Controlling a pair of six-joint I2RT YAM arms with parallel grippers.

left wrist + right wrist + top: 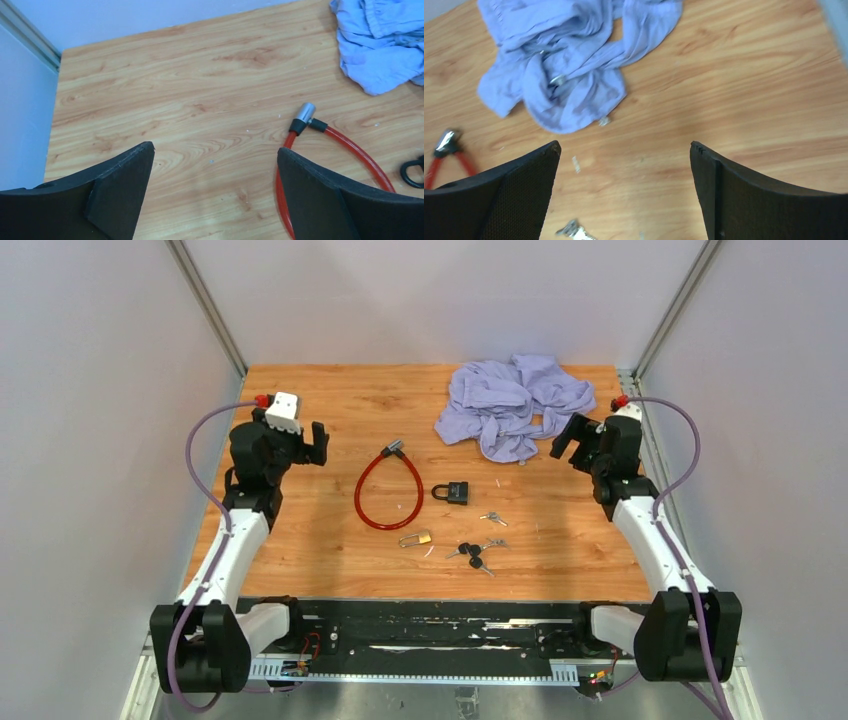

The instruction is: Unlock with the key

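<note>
A wood-grain table (330,400) sits between pale walls (90,390), the black padlock (452,491) at frame centre with loose keys (472,554) just below. The left hand (215,155) and right hand (624,147) both gape wide, empty. The left wrist view cuts the padlock off at its right edge.

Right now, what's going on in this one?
Nothing is being handled yet. Both the left gripper and right gripper hang open and empty above the table. The black padlock, a red cable lock, a small brass padlock and loose keys lie untouched in the middle; a crumpled cloth sits at the back.
</note>
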